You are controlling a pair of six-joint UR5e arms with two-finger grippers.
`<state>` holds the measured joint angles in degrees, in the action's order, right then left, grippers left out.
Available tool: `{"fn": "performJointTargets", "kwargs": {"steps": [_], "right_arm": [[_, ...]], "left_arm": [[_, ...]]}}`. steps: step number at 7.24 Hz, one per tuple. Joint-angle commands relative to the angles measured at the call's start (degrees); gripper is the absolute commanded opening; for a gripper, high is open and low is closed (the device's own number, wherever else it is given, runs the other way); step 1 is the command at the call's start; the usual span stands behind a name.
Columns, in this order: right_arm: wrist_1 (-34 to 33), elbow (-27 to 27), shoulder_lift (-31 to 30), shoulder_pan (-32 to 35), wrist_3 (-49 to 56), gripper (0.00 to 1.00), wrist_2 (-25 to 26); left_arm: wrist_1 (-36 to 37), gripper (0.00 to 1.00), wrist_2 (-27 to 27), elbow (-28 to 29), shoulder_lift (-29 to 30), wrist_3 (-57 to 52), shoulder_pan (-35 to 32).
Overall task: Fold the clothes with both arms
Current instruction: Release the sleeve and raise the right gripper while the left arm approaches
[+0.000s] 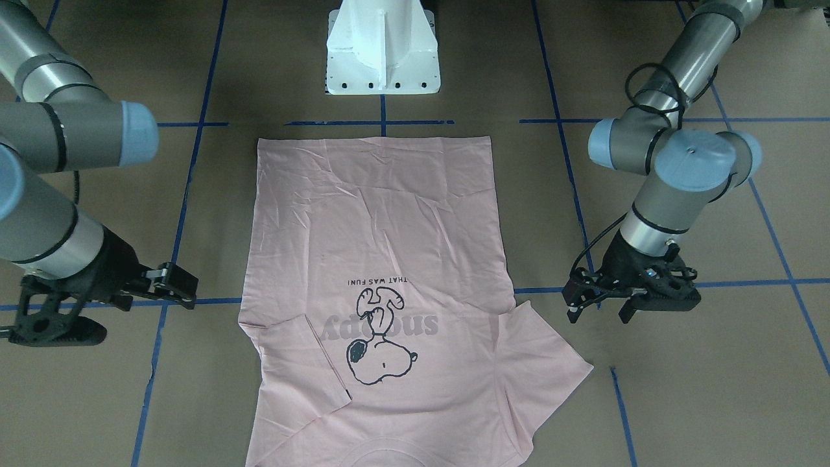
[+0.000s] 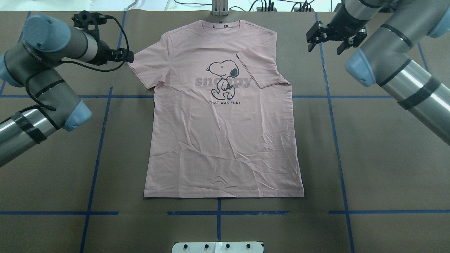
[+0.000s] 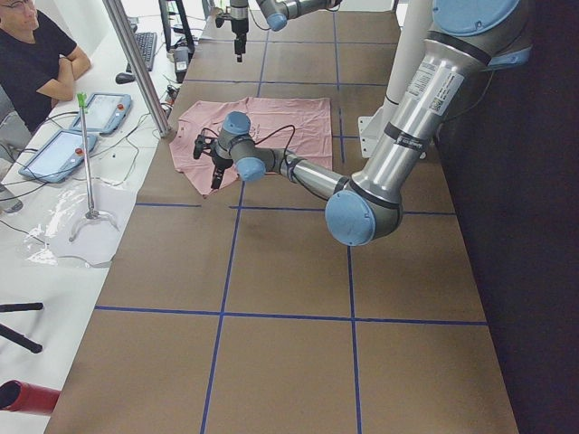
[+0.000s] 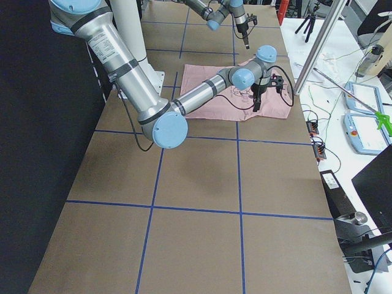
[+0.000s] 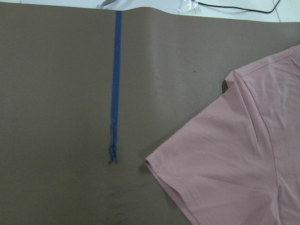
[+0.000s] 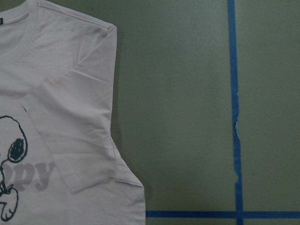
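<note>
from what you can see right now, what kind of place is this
Most likely a robotics lab: left arm and right arm at a table gridded with blue tape, a seated operator beside apparent teach pendants, and a pink T-shirt laid out.

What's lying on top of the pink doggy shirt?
Only the T-shirt's own sleeve, folded inward beside the dog print. The fabric under that flap is hidden.

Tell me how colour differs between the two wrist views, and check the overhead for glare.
Right wrist view: greenish cast, table looks olive, T-shirt washed near-white. Left wrist view: table brown, T-shirt clearly pink. Overhead view: even light, no glare.
</note>
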<state>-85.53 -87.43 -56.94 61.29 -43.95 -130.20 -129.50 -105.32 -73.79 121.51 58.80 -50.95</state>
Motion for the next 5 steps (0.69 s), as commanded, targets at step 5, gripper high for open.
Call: {"fn": "performJointTargets", "kwargs": {"steps": [5], "right_arm": [[0.4,-2.8,-2.4,1.2,3.3,1.00,-1.7]], "left_arm": [[-6.7,0.85,4.7,15.3,6.3,-0.2,0.9]]}}
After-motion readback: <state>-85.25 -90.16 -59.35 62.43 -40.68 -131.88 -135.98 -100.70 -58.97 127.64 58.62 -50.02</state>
